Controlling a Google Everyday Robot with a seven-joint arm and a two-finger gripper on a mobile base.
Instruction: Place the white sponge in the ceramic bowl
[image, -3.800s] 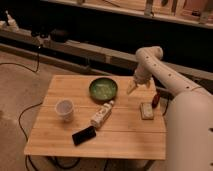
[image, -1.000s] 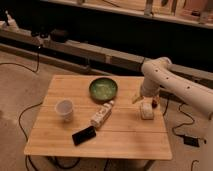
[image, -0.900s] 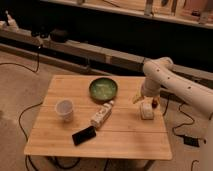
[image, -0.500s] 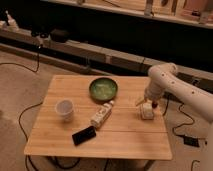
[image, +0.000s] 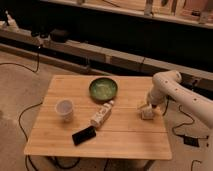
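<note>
The white sponge (image: 147, 112) lies flat near the right edge of the wooden table (image: 60, 132). My gripper (image: 146, 105) hangs from the white arm right over the sponge, at or just above its top. The ceramic bowl (image: 103, 89), dark green with a paler speckled inside, stands at the back middle of the table, well to the left of the gripper.
A white cup (image: 64, 109) stands at the left. A white labelled bottle (image: 101, 115) lies on its side in the middle. A black phone-like slab (image: 84, 135) lies near the front. A dark bench and cables run behind the table.
The arm has swung to the right and lowered, bringing the gripper down onto the sponge. The sponge, bowl and other things have not moved.
</note>
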